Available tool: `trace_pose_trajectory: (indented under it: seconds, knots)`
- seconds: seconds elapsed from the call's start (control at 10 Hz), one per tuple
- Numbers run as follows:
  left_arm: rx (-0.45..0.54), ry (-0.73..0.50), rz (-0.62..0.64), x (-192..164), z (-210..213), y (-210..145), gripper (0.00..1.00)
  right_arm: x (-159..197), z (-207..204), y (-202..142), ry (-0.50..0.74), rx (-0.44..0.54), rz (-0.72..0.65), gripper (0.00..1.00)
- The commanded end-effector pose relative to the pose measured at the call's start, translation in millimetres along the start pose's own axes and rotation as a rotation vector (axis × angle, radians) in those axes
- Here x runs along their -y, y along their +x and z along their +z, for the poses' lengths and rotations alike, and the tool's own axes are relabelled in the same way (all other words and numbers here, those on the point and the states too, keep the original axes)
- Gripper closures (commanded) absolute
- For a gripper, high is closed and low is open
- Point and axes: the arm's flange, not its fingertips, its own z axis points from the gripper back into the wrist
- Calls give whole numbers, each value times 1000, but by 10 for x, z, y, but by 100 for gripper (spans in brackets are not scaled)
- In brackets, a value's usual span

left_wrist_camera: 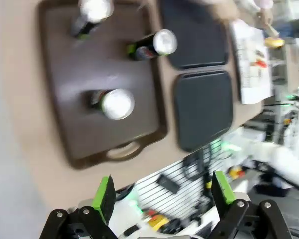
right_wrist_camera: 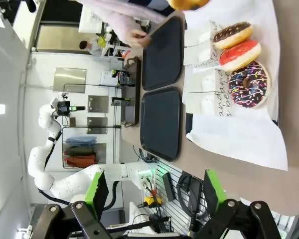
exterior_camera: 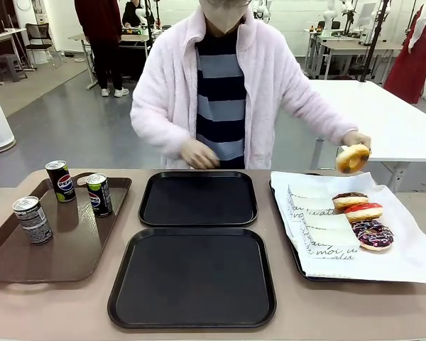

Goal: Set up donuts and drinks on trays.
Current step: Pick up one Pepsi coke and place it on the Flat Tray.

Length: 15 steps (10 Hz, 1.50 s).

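Left gripper hangs with fingers spread, gripping nothing, well apart from three slim silver-topped cans standing on a glossy brown tray. Right gripper, likewise spread, is far from three glazed ring donuts on white paper — chocolate, red, dark sprinkled. Two matte black trays lie between. A person's hand holds a yellow donut.
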Motion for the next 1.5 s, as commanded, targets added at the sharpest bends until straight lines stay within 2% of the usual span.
trace_pose_trajectory:
  seconds: [0.0, 0.1, 0.3, 0.6, 0.7, 1.0, 1.2, 1.3, 1.4]
  knots:
    - [-179, 298, -38, 188, -162, 94, 0, 4, 3, 7, 15, 4, 11, 0]
    - [-229, 397, -57, 357, -383, 196, 0, 4, 3, 7, 15, 4, 11, 0]
    - [-267, 418, -88, 549, -791, 68, 0, 4, 3, 7, 15, 4, 11, 0]
    - [-249, 479, -161, 736, -1420, 92, 0, 4, 3, 7, 15, 4, 11, 0]
    - [-211, 508, -163, 735, -1571, 38, 0, 4, 3, 7, 15, 4, 11, 0]
    - [-62, 596, -233, 718, -1804, 16, 0, 4, 3, 7, 15, 4, 11, 0]
    - [7, 639, -243, 648, -1760, -76, 0, 4, 3, 7, 15, 4, 11, 0]
    - [-77, 557, -258, 713, -1751, 79, 0, 4, 3, 7, 15, 4, 11, 0]
    - [-77, 557, -258, 713, -1751, 79, 0, 4, 3, 7, 15, 4, 11, 0]
